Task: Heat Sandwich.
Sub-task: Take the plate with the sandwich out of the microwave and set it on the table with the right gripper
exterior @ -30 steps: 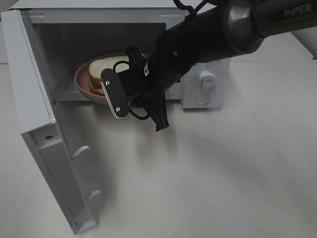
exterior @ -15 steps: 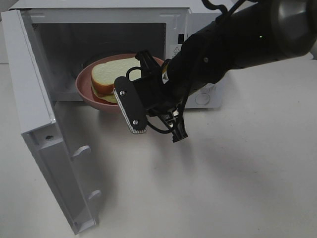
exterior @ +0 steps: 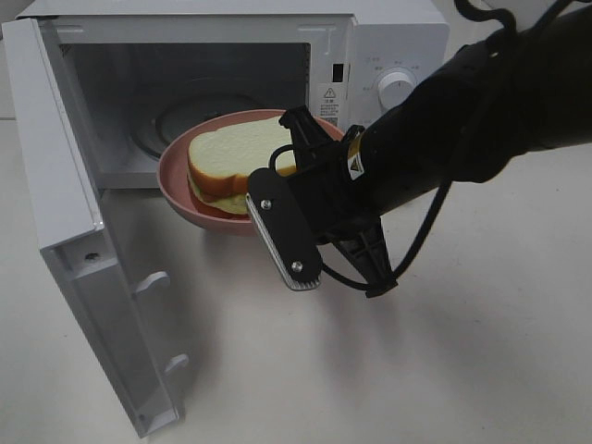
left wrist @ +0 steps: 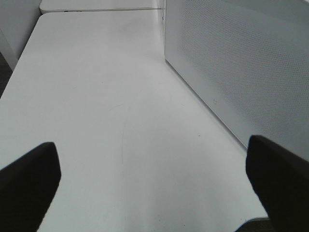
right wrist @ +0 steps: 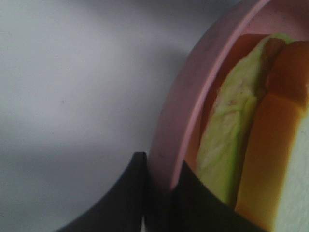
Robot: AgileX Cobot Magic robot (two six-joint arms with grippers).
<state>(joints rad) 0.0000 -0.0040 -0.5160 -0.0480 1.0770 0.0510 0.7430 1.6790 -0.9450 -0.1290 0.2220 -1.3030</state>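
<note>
Just outside microwave [exterior: 277,37] mouth: sandwich [exterior: 236,162] on pink plate [exterior: 185,199], plate rim pinched by closed right end effector [right wrist: 159,193] from side away from cavity; left end effector [left wrist: 154,183] open, farther off.

The right gripper [exterior: 319,153] now sits farther out from the microwave [exterior: 231,55] than a second ago, drawing the pink plate [exterior: 176,176] with the sandwich [exterior: 236,157] out past the doorway, so the dial [exterior: 396,90] the arm was hiding shows again.
</note>
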